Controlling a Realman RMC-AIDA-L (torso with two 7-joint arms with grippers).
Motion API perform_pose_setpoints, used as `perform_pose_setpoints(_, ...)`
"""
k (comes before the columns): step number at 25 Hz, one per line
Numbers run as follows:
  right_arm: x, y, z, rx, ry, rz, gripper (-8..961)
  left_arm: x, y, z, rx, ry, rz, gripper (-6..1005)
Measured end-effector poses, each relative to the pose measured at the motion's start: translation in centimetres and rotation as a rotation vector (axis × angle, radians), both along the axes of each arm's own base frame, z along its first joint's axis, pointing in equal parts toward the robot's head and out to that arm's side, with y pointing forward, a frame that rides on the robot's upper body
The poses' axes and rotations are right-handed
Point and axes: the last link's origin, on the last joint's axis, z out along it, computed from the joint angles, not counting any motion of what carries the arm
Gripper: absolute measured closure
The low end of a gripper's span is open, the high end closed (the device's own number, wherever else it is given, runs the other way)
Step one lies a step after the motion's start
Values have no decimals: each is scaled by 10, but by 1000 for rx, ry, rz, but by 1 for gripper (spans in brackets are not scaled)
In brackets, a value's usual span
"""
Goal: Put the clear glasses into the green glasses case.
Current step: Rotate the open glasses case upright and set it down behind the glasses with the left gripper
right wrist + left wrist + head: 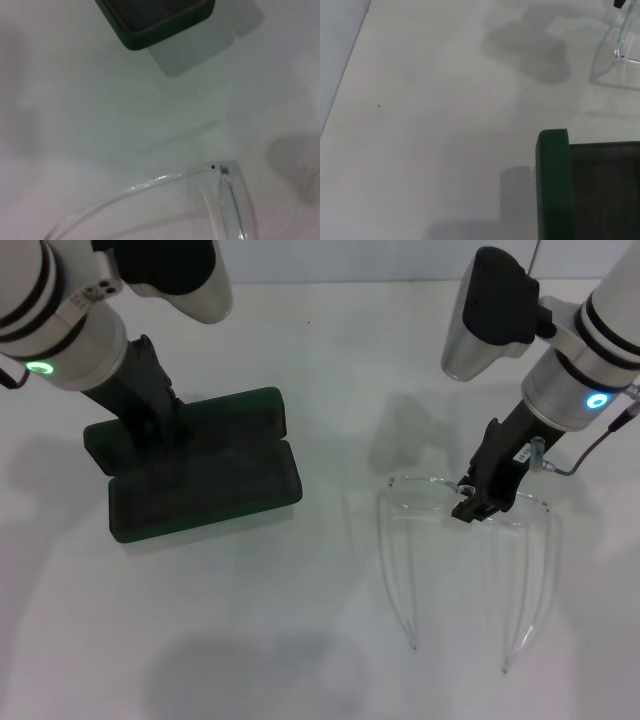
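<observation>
right gripper (478, 502) — fingers closing on the front bar of the clear glasses (462, 540) at 4 o'clock on the table (300, 640) | we judge them light, brittle, slick; hold at bridge, temples unfolded | green glasses case (200, 475) open at 9 o'clock — rigid shell, felt lining | left gripper (150, 410) on it, grip unreadable

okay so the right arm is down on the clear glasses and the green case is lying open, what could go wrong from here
1. The right gripper sits at the middle of the clear glasses front; that thin frame could slip or twist as it lifts.
2. Both temple arms are unfolded toward the near table edge, so the glasses may not fit inside the green glasses case unless folded.
3. The left gripper is over the open case, so the arms could crowd each other during placement.
</observation>
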Motion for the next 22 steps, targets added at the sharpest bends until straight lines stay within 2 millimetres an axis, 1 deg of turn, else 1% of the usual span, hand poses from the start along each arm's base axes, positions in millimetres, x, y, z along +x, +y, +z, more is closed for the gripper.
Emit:
perform_pose_setpoints(5,5,-1,-2,3,-7,-19,557,0,0,0,0,0,0,788)
perform_pose_setpoints(10,7,2,-2,28,2,-23,674,-2,0,-1,-2,0,8,787)
perform_pose_setpoints(15,1,9,3,62,19,8,807,-7,-3,0,-2,1,20,786)
perform_pose_setpoints(16,0,9,5,68,23,11,834,-7,-3,0,-2,0,21,786)
perform_pose_setpoints(18,-1,9,10,77,37,7,838,-7,-3,0,-2,0,20,785)
perform_pose_setpoints(22,-7,3,42,123,97,4,838,-5,-3,1,0,0,9,784)
